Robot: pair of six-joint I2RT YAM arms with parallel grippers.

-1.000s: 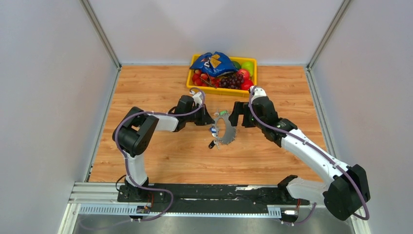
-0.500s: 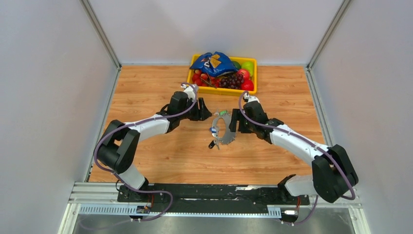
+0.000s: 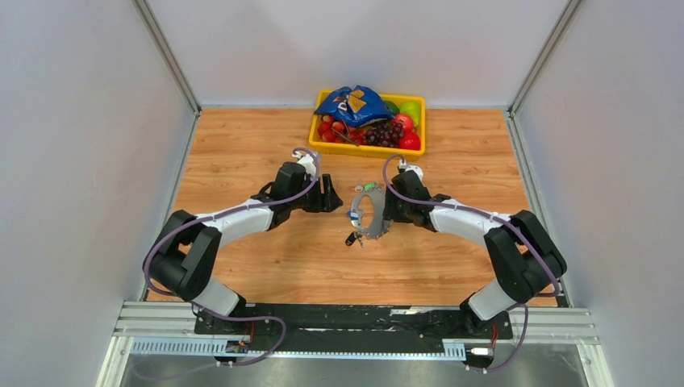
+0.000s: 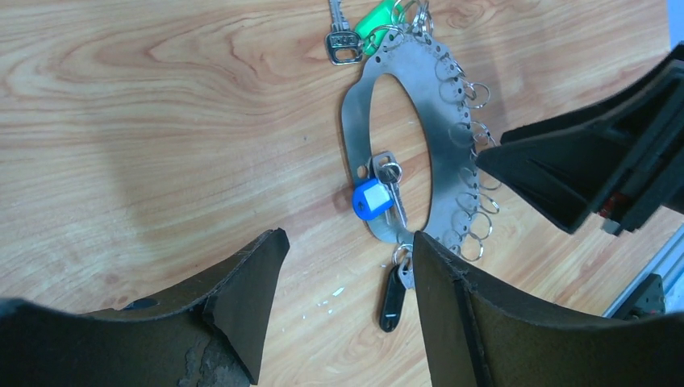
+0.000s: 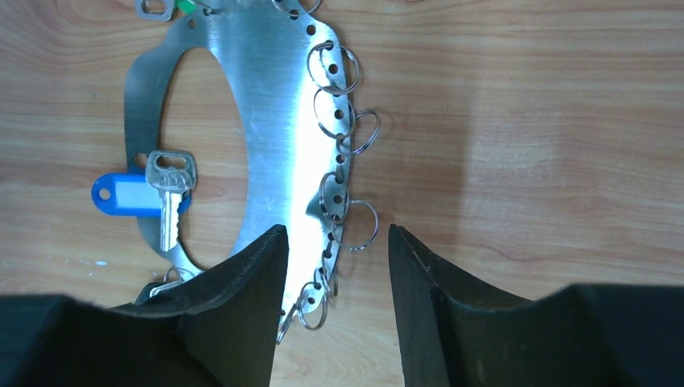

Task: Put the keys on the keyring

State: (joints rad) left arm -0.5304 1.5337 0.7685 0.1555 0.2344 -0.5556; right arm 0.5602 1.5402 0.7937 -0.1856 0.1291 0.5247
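The keyring (image 3: 373, 218), a flat grey metal oval fringed with small split rings, lies on the wood between both arms. A blue-tagged key (image 4: 373, 197) rests at its inner edge. A green-tagged key (image 4: 379, 18) hangs at its far end and a dark fob key (image 4: 393, 298) at its near end. My left gripper (image 4: 348, 238) stands open just left of the keyring, with bare wood between its fingers. My right gripper (image 5: 336, 230) is open and low. Its jaws straddle the ringed right edge of the keyring (image 5: 278, 121), and the blue-tagged key (image 5: 133, 196) lies beyond them.
A yellow basket (image 3: 367, 151) of fruit with a blue snack bag stands at the back of the table, behind the keyring. Grey walls close in both sides.
My left gripper opened and drew back left off the keyring. My right arm dropped lower and came in to the keyring's right edge, its jaws narrowing.
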